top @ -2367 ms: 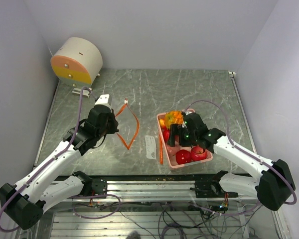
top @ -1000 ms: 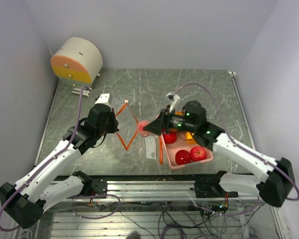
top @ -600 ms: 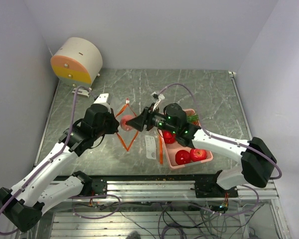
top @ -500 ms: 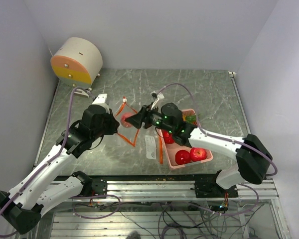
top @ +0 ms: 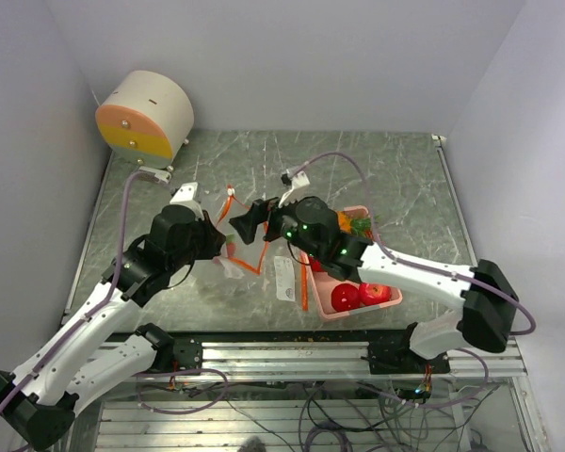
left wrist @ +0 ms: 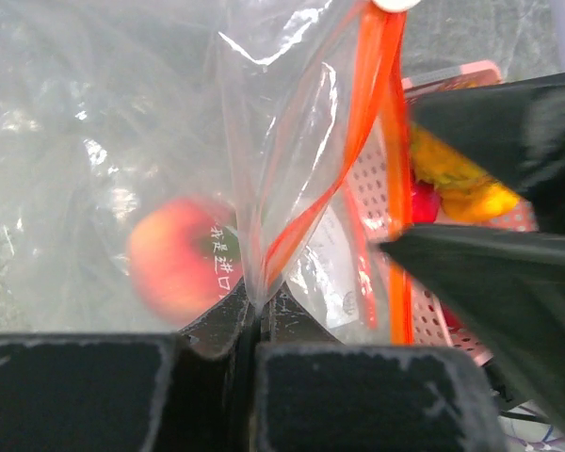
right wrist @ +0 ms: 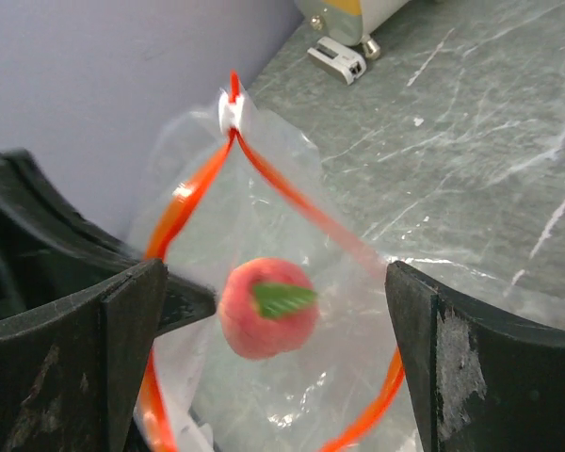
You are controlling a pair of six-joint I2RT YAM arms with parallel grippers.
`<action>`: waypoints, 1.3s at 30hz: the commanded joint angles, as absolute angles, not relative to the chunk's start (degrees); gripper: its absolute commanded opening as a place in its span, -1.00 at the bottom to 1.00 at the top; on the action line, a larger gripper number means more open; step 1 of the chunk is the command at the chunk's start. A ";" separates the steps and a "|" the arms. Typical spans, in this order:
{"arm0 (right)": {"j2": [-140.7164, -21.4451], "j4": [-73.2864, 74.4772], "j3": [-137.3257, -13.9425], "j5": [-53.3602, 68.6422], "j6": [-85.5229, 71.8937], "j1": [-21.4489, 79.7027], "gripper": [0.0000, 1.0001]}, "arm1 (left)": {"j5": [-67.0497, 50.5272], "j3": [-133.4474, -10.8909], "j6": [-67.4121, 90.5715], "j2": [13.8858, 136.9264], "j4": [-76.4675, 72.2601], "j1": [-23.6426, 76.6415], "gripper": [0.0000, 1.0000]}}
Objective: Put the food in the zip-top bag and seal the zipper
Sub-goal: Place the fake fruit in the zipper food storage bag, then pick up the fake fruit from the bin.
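Note:
The clear zip-top bag [top: 234, 268] with an orange zipper [right wrist: 184, 202] hangs open, its mouth towards my right gripper. My left gripper [left wrist: 256, 306] is shut on the bag's edge [left wrist: 292, 169] and holds it up. My right gripper [right wrist: 275, 273] is open at the bag mouth and holds nothing. The pink peach [right wrist: 266, 306] is blurred, loose inside the bag; it also shows through the plastic in the left wrist view [left wrist: 179, 256]. Two red apples [top: 347, 297], a yellow pepper [left wrist: 452, 179] and the bumpy orange fruit [top: 344, 221] lie in the pink basket [top: 392, 299].
A round cream and orange device [top: 146, 113] stands at the back left by the wall. A white card [top: 284, 278] lies on the marble table left of the basket. A metal rail [top: 292, 353] runs along the near edge.
My right gripper carried the peach from the basket left to the bag mouth and opened; the peach is now inside the bag. My left arm lifted the bag a little.

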State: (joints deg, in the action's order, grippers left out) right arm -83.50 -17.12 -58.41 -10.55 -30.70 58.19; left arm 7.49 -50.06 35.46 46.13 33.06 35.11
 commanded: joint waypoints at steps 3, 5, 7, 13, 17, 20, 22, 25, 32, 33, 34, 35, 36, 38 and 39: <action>-72.78 -6.21 -55.06 -15.81 -31.36 58.07 1.00 | 10.56 -45.78 36.47 46.02 29.23 35.59 -0.86; -69.30 0.59 -54.82 -20.37 -34.36 58.02 1.00 | 10.75 -45.75 36.20 46.41 28.66 35.60 -0.86; -66.42 10.53 -55.05 -28.24 -39.17 57.68 1.00 | 10.68 -46.02 35.85 46.65 28.31 35.60 -0.86; -63.13 26.66 -54.03 -27.64 -48.03 44.45 1.00 | 9.67 -46.06 34.84 46.41 26.81 35.55 -0.86; -63.10 30.34 -52.40 -22.93 -55.08 35.27 1.00 | 8.41 -46.56 33.97 46.50 26.79 35.60 -0.86; -62.03 29.38 -51.33 -22.60 -59.14 33.00 1.00 | 8.30 -47.07 33.04 46.13 27.24 35.59 -0.86; -61.97 28.55 -51.20 -21.86 -60.63 31.78 1.00 | 8.19 -47.53 32.65 45.84 27.59 35.60 -0.86; -63.51 30.75 -52.16 -21.67 -63.37 29.79 1.00 | 8.17 -48.15 32.20 45.42 28.36 35.60 -0.86; -62.77 28.60 -47.73 -15.12 -68.91 21.60 1.00 | 8.21 -48.61 31.25 44.10 29.18 35.55 -0.86; -63.48 27.36 -47.31 -13.61 -69.05 20.77 1.00 | 8.13 -48.70 31.14 44.26 29.19 35.59 -0.86; -64.42 26.43 -47.25 -11.78 -69.15 19.73 1.00 | 7.92 -48.79 31.07 44.47 29.26 35.60 -0.86; -65.55 25.76 -47.39 -10.45 -69.20 19.15 1.00 | 7.83 -48.99 31.03 44.55 29.38 35.60 -0.86; -66.74 25.15 -47.64 -9.24 -69.23 18.62 1.00 | 7.64 -49.12 30.95 44.71 29.53 35.60 -0.86; -68.93 24.44 -48.24 -7.50 -69.13 17.97 1.00 | 7.58 -49.26 30.81 44.73 29.61 35.60 -0.86; -69.80 24.29 -48.47 -7.13 -68.97 17.86 1.00 | 7.68 -49.24 30.77 44.58 29.66 35.60 -0.86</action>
State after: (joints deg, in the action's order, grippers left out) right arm -66.59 27.35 -47.77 -12.16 -67.55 19.05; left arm 8.71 -47.07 31.88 44.91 29.91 35.16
